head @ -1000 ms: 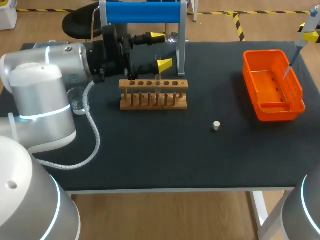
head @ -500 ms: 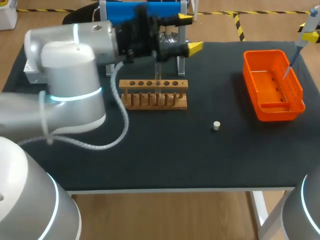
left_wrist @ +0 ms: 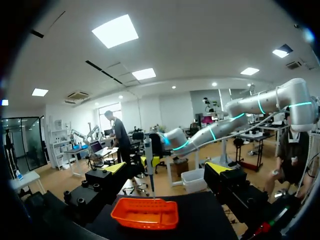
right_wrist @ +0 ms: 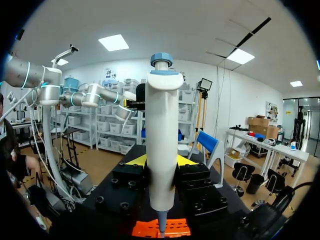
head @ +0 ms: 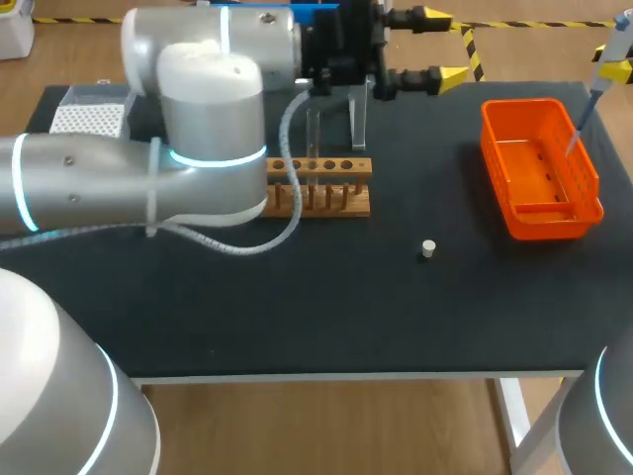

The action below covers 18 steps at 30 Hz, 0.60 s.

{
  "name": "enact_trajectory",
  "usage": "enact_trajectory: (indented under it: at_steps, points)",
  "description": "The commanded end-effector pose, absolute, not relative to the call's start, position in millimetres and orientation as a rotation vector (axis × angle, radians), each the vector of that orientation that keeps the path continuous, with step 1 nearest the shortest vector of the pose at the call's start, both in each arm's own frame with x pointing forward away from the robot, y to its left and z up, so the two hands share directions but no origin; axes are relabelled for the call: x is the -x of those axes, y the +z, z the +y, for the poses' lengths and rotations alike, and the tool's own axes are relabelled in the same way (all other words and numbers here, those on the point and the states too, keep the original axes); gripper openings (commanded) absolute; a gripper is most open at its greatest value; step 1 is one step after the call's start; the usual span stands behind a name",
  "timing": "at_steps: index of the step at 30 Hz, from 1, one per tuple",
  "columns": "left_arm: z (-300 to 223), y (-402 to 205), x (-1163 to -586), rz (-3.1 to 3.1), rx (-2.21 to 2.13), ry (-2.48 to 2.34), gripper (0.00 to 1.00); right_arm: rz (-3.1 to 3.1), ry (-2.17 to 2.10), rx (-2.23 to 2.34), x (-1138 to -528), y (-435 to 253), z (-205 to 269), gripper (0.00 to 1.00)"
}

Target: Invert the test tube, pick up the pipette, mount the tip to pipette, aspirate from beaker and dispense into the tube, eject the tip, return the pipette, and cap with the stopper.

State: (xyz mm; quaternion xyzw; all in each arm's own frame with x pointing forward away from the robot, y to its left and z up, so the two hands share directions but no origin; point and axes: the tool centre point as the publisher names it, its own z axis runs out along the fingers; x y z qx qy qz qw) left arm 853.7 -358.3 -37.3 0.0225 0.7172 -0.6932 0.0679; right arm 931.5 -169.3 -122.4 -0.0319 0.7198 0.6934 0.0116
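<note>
Left arm: I see it (head: 198, 178) come in from the left and stretch over the rack toward the back of the counter (head: 326, 307).
Left gripper: it (head: 442, 47) is released, its yellow tips apart with nothing between them, level and pointing to the right, past the stand. From its own wrist camera the two fingers (left_wrist: 114, 168) stand wide on either side, with the basket ahead.
Right gripper: it (right_wrist: 160, 162) is clenched on the pipette (right_wrist: 161, 145), a finger on each side of the white body. From above I find it (head: 611, 69) at the far right edge, over the back end of the basket.
Pipette: upright, blue cap uppermost, its thin lower end pointing down into the basket. I cannot tell whether a tip is mounted.
Basket: orange (head: 539, 168), on the right side of the counter, well apart from the rack.
Rack: wooden (head: 326, 188), mid-counter, partly hidden by my left arm.
Tube: clear and hard to make out (head: 311, 139), standing upright in the rack.
Stand: blue-topped (head: 356, 114), just behind the rack.
Stopper: small and pale (head: 427, 248), lying alone on the counter between rack and basket, nearer the front.
Tip box: white, perforated top (head: 84, 119), at the back left.
</note>
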Motion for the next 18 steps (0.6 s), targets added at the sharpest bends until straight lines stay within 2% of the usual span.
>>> enact_trajectory:
  at_steps: [1, 18]
  points:
    - [-392, -33, -864, 2.17, -0.083, -2.086, 1.0, 2.222, 2.16, 0.049, -923, -121, -165, 0.0]
    - [-460, -22, -888, 2.218, -0.166, -2.134, 1.0, 2.222, 2.175, 0.044, -921, -121, -165, 0.0]
